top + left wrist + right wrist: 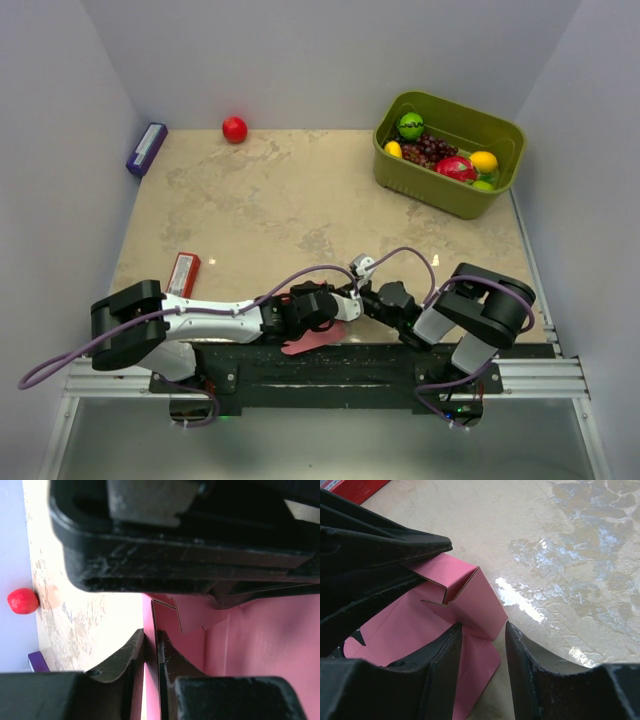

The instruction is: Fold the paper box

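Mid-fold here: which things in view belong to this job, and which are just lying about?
Job:
paper box, pink, partly folded

Lying about:
red packet
red ball
purple box
green fruit basket

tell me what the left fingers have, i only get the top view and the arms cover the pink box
observer: The left fingers are pinched shut on a thin edge of the pink box.
operator: and the right fingers
observer: The right fingers stand apart, with a raised corner of the box between them.
operator: any side folded up
observer: Yes. One panel stands up along a crease, with a notched tab at its edge.
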Action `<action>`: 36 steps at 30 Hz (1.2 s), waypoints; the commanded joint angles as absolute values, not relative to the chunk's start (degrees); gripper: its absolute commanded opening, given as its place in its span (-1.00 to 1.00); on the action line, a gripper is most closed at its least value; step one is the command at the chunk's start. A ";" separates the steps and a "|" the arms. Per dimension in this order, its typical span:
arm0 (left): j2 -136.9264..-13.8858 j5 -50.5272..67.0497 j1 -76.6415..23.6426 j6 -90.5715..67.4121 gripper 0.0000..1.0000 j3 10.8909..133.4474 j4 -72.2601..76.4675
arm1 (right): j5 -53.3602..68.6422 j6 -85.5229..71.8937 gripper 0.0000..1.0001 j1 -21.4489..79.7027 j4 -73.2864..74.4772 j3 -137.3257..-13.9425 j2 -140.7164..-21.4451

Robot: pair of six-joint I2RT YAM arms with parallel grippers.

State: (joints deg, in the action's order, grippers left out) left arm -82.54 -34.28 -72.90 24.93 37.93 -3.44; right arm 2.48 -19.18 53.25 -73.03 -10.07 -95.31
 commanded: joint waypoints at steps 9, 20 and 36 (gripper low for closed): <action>-86.92 -19.95 -74.79 21.62 -1.00 35.42 -11.07 | 0.18 -16.17 -0.17 53.44 -99.05 -15.29 -95.63; -86.75 -16.88 -74.97 20.30 -1.00 35.68 -11.60 | -3.78 -14.86 -0.27 53.44 -102.48 -15.29 -98.52; -86.31 -15.12 -74.97 19.60 -1.00 35.77 -11.95 | -7.03 -14.50 -0.60 53.44 -102.13 -15.65 -97.91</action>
